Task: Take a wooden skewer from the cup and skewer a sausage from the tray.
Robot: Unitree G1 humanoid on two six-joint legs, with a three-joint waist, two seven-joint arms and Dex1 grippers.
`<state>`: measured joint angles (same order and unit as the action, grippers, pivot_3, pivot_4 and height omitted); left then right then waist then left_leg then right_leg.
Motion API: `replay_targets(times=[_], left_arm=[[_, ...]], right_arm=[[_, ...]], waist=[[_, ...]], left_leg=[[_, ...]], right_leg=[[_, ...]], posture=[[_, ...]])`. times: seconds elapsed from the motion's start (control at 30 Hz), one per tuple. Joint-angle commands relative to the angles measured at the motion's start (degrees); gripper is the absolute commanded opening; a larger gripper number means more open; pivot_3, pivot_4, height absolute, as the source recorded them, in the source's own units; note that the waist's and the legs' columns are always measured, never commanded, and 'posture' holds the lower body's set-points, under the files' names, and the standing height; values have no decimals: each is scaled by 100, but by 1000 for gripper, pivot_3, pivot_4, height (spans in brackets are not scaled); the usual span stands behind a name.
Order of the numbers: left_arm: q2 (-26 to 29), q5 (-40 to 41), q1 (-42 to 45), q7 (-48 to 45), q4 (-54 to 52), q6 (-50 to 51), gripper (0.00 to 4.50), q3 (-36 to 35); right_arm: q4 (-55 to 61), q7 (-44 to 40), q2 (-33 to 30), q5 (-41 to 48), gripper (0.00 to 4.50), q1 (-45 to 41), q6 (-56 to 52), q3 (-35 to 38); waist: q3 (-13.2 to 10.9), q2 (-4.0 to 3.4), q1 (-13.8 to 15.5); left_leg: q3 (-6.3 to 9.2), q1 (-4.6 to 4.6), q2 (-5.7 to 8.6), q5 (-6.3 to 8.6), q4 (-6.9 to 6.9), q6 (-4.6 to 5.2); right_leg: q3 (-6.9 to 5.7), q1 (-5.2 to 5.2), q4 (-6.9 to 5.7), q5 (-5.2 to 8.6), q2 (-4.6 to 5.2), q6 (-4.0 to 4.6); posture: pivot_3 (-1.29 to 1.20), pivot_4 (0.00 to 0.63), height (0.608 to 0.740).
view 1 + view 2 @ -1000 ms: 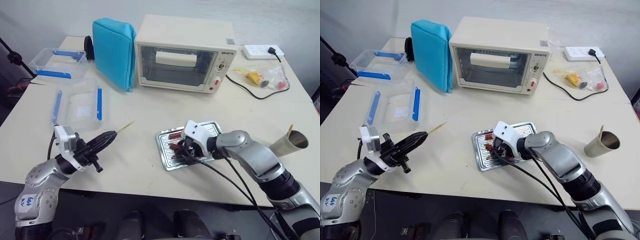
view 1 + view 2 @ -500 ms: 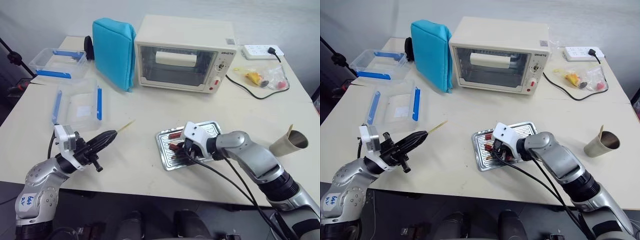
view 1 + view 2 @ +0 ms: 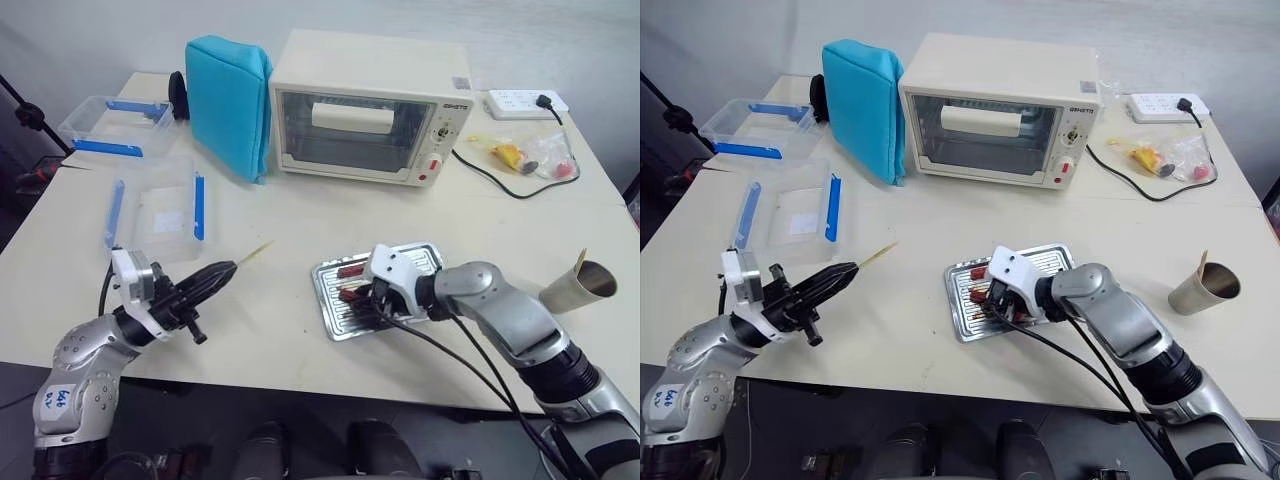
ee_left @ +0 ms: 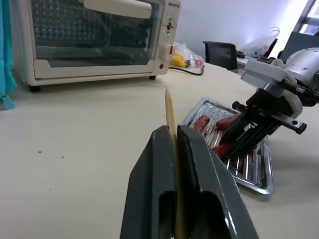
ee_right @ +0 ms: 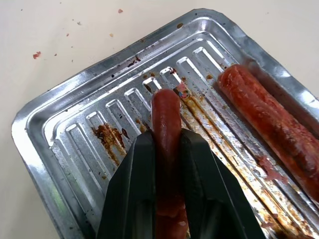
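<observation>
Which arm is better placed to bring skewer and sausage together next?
Probably the left: its gripper holds the wooden skewer with the tip free and aimed toward the tray, while the right gripper pins a sausage there.

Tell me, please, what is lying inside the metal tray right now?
Inside the tray lie a sausage clamped by the right gripper, another sausage, and brown grease marks. The fingers cover the tray's near part.

The light is soft and even, and the pale desk (image 3: pixel 300 210) looks bright. Shadows are faint and sit close under things. The back wall is grey and dimmer. The metal tray (image 5: pixel 65 134) shines with white glare on its ridges. In the left wrist view, the oven (image 4: pixel 89 40) and the far room look a little blurry.
</observation>
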<state>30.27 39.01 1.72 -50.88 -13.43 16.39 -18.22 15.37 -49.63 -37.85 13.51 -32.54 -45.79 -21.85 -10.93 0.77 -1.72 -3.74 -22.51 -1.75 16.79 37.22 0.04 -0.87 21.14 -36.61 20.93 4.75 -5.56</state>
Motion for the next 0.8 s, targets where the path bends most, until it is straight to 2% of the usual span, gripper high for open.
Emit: replay_targets(times=[0.03, 0.17, 0.3, 0.5, 0.8], left_arm=[[307, -23, -60, -470, -198, 16, 0, 216], [796, -113, -135, -1189, -274, 101, 0, 668], [996, -147, 54, -1553, -377, 243, 0, 1148], [908, -49, 427, -1581, -369, 461, 0, 1458], [808, -89, 583, -1544, -383, 530, 0, 1556]], right_arm=[[490, -700, -259, 458, 660, 30, 570, 496], [699, -1745, -717, 682, 660, 141, 1547, 644], [526, -2210, -823, 626, 660, 132, 2243, 651], [354, -2330, -767, 451, 660, -63, 2305, 538], [354, -2305, -710, 367, 660, -86, 2164, 504]], waist=[[0, 0, 2], [0, 0, -1], [0, 0, -2], [0, 0, -8], [0, 0, 6]], left_leg=[[0, 0, 0, 0, 0, 0], [0, -2, 0, 1, -4, 1], [0, 3, 0, 3, -3, 5], [1, 6, -1, 1, -1, 2], [1, 4, -1, -1, 3, 1]], right_leg=[[-1, 1, 0, 0, 0, 0], [-1, 0, 4, 0, -3, 0], [0, -8, 12, 0, -1, 0], [1, -8, 6, 0, -1, 0], [0, -8, 5, 0, -1, 0]], posture=[[0, 150, 740], [0, 150, 740], [0, 150, 740], [0, 150, 740], [0, 150, 740]])
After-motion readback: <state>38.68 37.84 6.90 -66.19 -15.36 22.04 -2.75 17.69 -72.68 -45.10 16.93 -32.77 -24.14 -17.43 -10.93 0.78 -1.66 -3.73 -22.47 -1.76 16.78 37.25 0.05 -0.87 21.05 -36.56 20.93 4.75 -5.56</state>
